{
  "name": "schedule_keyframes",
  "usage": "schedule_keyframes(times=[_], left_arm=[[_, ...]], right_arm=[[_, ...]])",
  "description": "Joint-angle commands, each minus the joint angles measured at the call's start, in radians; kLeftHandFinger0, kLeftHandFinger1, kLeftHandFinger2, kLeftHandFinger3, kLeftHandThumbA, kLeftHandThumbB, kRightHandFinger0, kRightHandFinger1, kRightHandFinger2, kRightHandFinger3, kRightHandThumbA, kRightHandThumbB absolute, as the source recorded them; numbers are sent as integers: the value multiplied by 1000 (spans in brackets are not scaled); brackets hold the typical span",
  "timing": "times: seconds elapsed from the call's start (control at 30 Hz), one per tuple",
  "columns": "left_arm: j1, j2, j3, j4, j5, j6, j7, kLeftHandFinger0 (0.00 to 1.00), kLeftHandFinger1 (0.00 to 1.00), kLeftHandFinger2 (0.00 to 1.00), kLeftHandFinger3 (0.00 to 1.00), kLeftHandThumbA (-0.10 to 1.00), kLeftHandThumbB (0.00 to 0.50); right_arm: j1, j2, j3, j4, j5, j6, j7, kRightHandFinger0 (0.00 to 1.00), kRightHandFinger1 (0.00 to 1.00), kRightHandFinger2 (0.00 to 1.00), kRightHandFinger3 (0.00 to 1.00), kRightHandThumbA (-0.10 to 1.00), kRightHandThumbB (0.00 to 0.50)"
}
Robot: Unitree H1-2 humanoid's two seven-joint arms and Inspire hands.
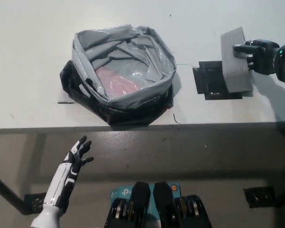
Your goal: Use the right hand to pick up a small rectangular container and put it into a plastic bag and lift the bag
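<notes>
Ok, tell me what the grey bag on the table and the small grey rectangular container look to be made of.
Grey bag: thin glossy plastic film, by its crinkled folds and highlights. Small grey rectangular container, held by the black right hand: probably matte rigid plastic; its flat side shows no shine.

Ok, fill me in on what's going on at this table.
The black right hand grips a small grey perforated rectangular container, held tipped on its side above a black square patch on the white table. The grey plastic bag, open with its black outside crumpled around the base, holds something pink; the container is not yet in it. The white left hand rests open below the table edge.
</notes>
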State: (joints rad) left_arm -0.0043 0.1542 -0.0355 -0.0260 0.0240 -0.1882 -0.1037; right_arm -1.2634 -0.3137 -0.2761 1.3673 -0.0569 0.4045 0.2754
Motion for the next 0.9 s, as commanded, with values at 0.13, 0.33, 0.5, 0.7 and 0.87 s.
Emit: schedule_keyframes(times=[0.13,0.33,0.5,0.7,0.87], left_arm=[[-15,20,4,-20,-12,-16,-18,853,1000,1000,1000,976,115],[-4,25,5,-26,-11,-16,-19,833,1000,1000,1000,986,110],[6,25,6,-22,-14,-25,-17,823,1000,1000,1000,989,104],[26,20,5,-24,-18,-25,-17,814,1000,1000,1000,995,110],[29,21,5,-27,-18,-20,-18,813,1000,1000,1000,982,106]], right_arm=[[-80,-41,-230,-42,256,64,-19,0,94,614,746,-100,118],[-31,-36,-370,-81,368,62,-9,0,91,599,355,-100,112],[4,-15,-470,-124,458,64,20,0,200,660,558,-100,87],[3,63,-456,-232,574,66,69,0,152,666,524,-100,128],[-11,113,-356,-340,658,66,59,0,161,690,325,-100,128]])
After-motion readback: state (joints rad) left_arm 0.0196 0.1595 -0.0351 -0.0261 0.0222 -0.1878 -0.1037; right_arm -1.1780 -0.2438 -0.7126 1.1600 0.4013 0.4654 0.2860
